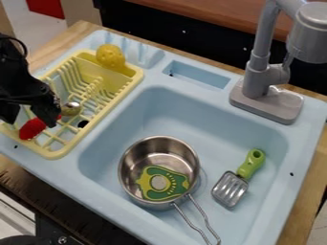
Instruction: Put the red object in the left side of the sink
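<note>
Shiny metal, the pan [133, 192] is sitting in the blue sink [220, 115], off to the faucet side of the jaws and nearer the camera, its wire handle [197, 221] pointing away from them toward the near edge. Inside it, a green toy [167, 193] is lying on the bottom. Farther out from the jaws on that same side, the turner [230, 189] is resting in the sink too, its slotted metal head lying nearer the camera than its green handle. Back toward the jaws, the red object [32, 129] is lying in the yellow rack [58, 152], low down and just on the camera side of the fingertips, part of it passing behind the one closer to the sink. The black gripper [30, 122] is hanging over the rack, its jaws standing spread with a gap between them; whether either is touching the red object, I cannot tell. A spoon head [71, 109] is showing just beside the jaws, on the sink side. Beyond them, a yellow ball [110, 56] with holes is perching at the rack's far end. Well apart from the jaws, across the sink, the gray faucet [256, 72] is standing upright on the far rim, and a wooden counter [191, 12] is stretching behind it.
</note>
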You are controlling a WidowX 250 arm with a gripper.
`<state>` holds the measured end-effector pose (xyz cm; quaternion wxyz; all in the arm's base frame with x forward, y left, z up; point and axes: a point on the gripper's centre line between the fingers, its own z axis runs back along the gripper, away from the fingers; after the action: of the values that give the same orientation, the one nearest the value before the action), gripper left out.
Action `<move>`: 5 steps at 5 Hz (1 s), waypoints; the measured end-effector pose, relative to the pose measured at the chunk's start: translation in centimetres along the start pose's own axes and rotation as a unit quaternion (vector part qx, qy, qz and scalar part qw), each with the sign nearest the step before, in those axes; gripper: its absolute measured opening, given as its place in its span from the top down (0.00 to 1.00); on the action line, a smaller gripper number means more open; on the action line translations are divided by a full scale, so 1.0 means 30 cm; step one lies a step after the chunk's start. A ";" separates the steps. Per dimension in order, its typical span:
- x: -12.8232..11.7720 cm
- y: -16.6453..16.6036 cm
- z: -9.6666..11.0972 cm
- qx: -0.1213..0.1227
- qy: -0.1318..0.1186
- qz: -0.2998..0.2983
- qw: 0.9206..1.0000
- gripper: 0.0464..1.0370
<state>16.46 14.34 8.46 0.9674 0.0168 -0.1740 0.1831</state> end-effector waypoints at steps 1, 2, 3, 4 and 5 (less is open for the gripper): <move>0.021 -0.048 0.033 -0.016 -0.021 -0.041 0.999 0.04; 0.017 -0.120 0.057 -0.014 0.006 -0.066 0.998 0.04; 0.032 -0.200 0.091 0.002 -0.021 -0.107 0.994 0.04; -0.016 -0.287 0.066 0.014 0.008 -0.127 0.992 0.04; -0.027 -0.362 0.022 0.021 0.064 -0.135 0.989 0.04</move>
<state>19.44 3.86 9.15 0.9918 0.0492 -0.1041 0.0550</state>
